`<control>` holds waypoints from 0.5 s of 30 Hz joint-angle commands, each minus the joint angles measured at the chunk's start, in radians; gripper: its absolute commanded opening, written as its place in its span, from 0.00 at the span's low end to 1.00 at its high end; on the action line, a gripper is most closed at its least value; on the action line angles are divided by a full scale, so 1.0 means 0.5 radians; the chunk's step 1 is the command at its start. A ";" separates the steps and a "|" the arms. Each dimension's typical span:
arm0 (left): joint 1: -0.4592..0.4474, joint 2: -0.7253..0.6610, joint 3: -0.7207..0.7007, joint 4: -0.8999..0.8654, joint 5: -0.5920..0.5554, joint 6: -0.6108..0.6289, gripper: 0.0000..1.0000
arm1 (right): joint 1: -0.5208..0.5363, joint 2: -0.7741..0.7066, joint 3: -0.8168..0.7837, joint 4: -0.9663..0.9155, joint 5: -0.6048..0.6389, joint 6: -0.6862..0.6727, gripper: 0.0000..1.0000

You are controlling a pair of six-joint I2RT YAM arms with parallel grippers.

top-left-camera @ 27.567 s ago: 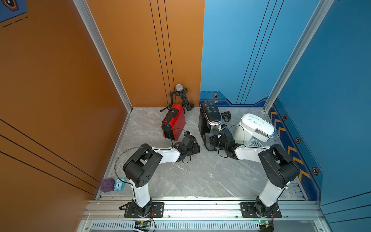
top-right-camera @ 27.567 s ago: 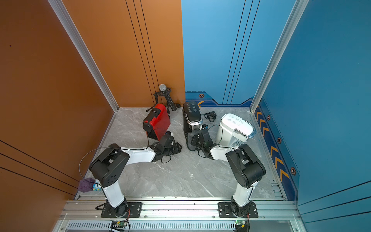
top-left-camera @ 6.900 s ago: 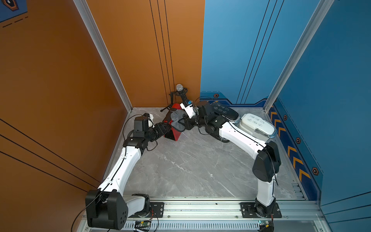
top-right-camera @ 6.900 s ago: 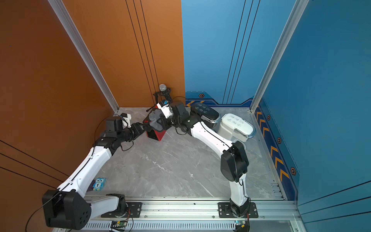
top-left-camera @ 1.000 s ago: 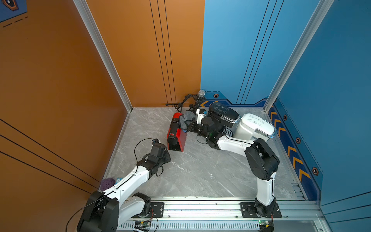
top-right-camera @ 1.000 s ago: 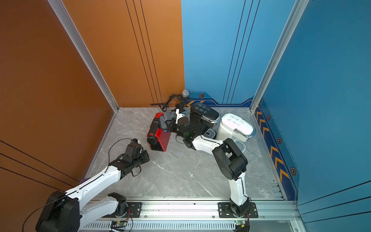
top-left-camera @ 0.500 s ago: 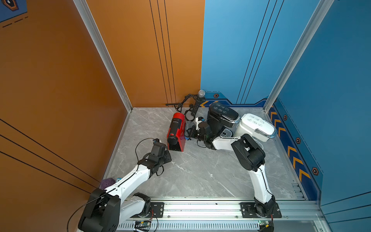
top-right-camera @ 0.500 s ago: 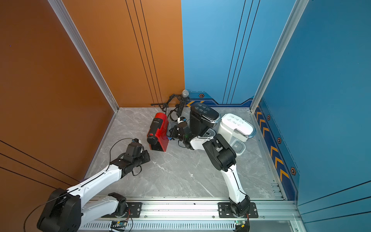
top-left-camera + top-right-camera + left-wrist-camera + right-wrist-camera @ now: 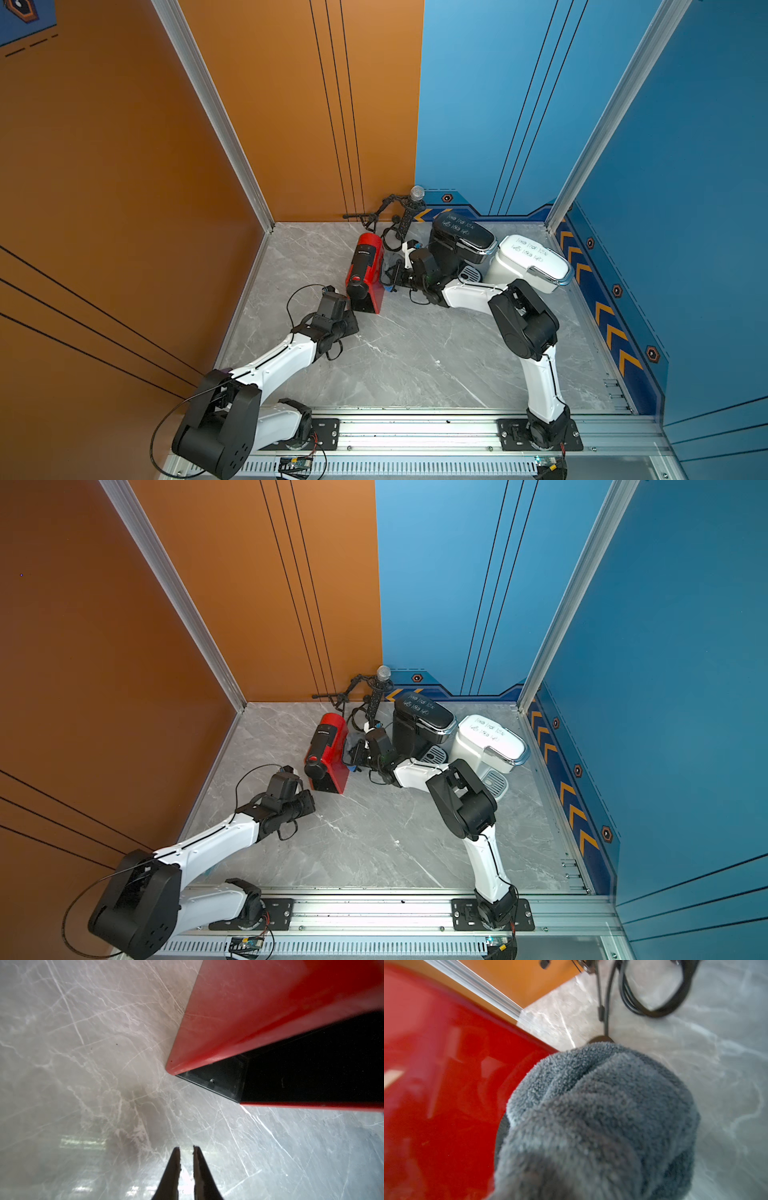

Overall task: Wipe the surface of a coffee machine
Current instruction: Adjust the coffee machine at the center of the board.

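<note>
The right gripper (image 9: 392, 275) has its fingers buried in a bunched, fluffy grey terry cloth (image 9: 602, 1115). They cannot be seen, but they are clamped on the wad. The cloth bulges past the fingertips, so the soft pile rather than hard plastic would meet the surface being wiped. Just beside the wad lies the glossy flank of the narrow red plastic coffee machine (image 9: 436, 1084). The right wrist view is blurred, so it cannot show whether the cloth presses on that flank or sits a hair off it. Beyond the wad a coiled black cable (image 9: 654, 991) lies on the tabletop.

The left gripper (image 9: 185, 1148) has its dark tapered fingers (image 9: 172, 1167) all but closed. Only a thin slit shows between them, and they hold nothing. Under them is the grey veined marble-look tabletop (image 9: 83, 1084). Ahead of the tips, near but apart, is the lower front corner of the red machine. My guess is that this arm is moving in towards the machine to steady it.

In a top view the red coffee machine (image 9: 365, 266) stands between the two grippers. Its long axis runs from the back wall towards the robot's rail. Its black brewing head is at the end nearer the left fingers, and its rear is at the far end.
</note>
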 commanded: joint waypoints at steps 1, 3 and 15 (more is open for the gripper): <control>-0.007 0.080 0.090 0.074 0.057 0.048 0.16 | 0.051 -0.208 0.240 -0.238 -0.072 -0.250 0.00; -0.017 0.153 0.140 0.111 0.081 0.068 0.16 | 0.061 -0.238 0.330 -0.387 -0.062 -0.357 0.00; -0.296 0.601 0.408 0.246 0.178 0.101 0.16 | 0.145 -0.325 0.381 -0.631 -0.066 -0.517 0.00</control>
